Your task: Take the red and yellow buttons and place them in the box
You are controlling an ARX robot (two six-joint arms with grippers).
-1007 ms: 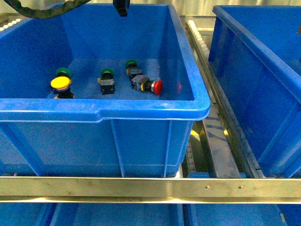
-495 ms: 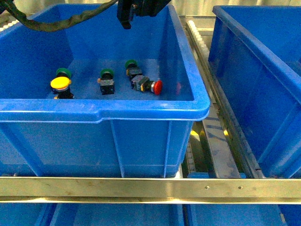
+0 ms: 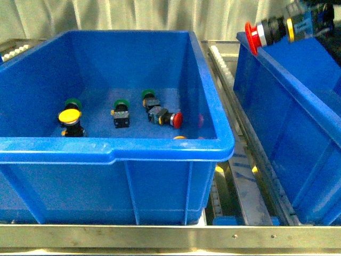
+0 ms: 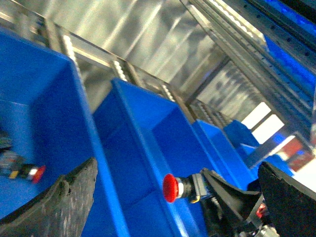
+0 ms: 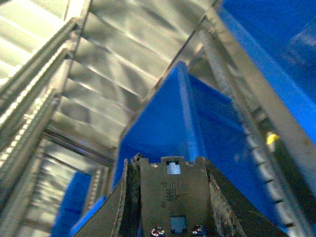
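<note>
My right gripper is shut on a red button and holds it sideways, high over the left rim of the right blue box. In the right wrist view the button's black body fills the gap of the right gripper. Another red button and a yellow button lie on the floor of the left blue bin. The left gripper is open and empty, its fingers spread wide. Beyond them I see the held red button.
Three green-capped switches lie among the buttons in the left bin. A roller rail runs between the two containers. A metal bar crosses the front. Corrugated metal wall stands behind.
The dark arm part and cable over the left bin have gone from the top of the front view. The right gripper with a red button now shows at the upper right.
</note>
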